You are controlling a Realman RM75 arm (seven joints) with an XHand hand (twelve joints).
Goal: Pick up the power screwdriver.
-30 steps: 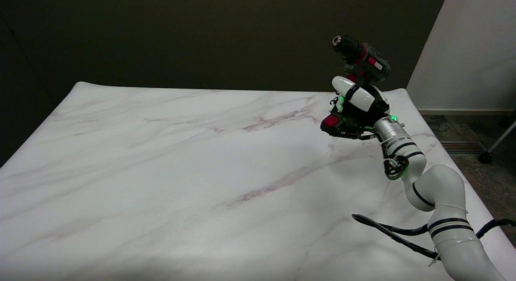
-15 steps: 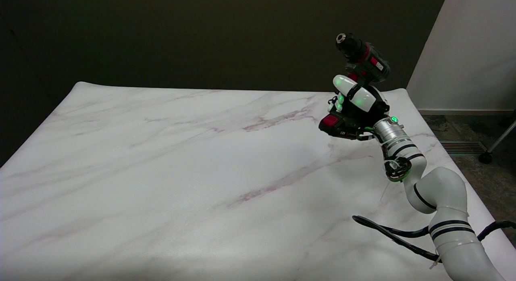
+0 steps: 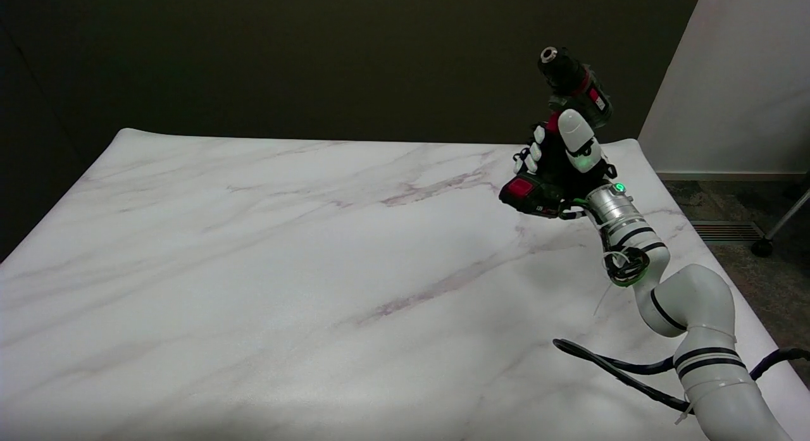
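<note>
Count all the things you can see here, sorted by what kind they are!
Power screwdriver: 1, held up off the table by the right hand
Robot arm: 1
Black cable: 1, lying on the table
Marble table: 1
Total: 4

The power screwdriver [image 3: 573, 86] has its grip hidden inside the robot hand [image 3: 565, 161], so only the chuck end at 12 o'clock and the battery foot at 7 o'clock of the fingers show. The label print on its body and battery is too small to read. The right arm [image 3: 690, 314] is cut off by the lower edge at 5 o'clock. A black cable [image 3: 607, 365] runs behind the arm and leaves the picture at the right edge. The desk [image 3: 253, 270] is cropped at the left and lower edges.
</note>
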